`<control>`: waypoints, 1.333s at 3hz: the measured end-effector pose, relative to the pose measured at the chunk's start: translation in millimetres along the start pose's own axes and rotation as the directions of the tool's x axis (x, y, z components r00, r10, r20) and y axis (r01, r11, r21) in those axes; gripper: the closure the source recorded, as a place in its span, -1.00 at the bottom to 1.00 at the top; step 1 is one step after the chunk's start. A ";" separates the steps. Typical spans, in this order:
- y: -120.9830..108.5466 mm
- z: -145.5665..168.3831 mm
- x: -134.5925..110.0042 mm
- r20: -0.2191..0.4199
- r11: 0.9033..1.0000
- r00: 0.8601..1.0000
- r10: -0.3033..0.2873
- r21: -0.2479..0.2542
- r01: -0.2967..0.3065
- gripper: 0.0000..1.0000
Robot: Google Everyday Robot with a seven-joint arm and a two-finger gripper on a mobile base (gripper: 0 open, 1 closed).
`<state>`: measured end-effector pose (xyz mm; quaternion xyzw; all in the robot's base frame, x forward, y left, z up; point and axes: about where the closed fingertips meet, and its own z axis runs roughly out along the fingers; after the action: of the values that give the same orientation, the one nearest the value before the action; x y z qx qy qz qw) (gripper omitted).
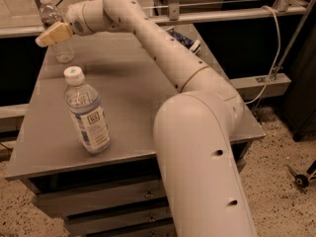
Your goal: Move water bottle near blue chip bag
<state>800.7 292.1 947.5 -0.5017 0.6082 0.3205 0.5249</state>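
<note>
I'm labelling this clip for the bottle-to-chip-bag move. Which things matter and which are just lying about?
Job in hand: water bottle, far left corner; blue chip bag, partly behind the arm; gripper, at the water bottle.
Lying about: bigger bottle with blue-and-white label, upright near the front edge.

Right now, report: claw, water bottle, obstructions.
Claw at water bottle, table far left corner. Bottle upright. Blue chip bag at far right, half hidden by arm. Bigger bottle stands near front, clear of path.
</note>
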 end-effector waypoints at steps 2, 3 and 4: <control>-2.5 19.1 -2.0 0.037 1.000 0.999 0.030 -0.002 -0.029 -0.01; -14.0 4.4 -1.0 0.053 0.999 0.998 0.034 0.035 -0.036 0.43; -67.0 -57.3 -0.8 0.075 0.985 0.997 0.016 0.169 -0.028 0.99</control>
<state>845.9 220.3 971.3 -0.4362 0.6192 0.2913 0.5844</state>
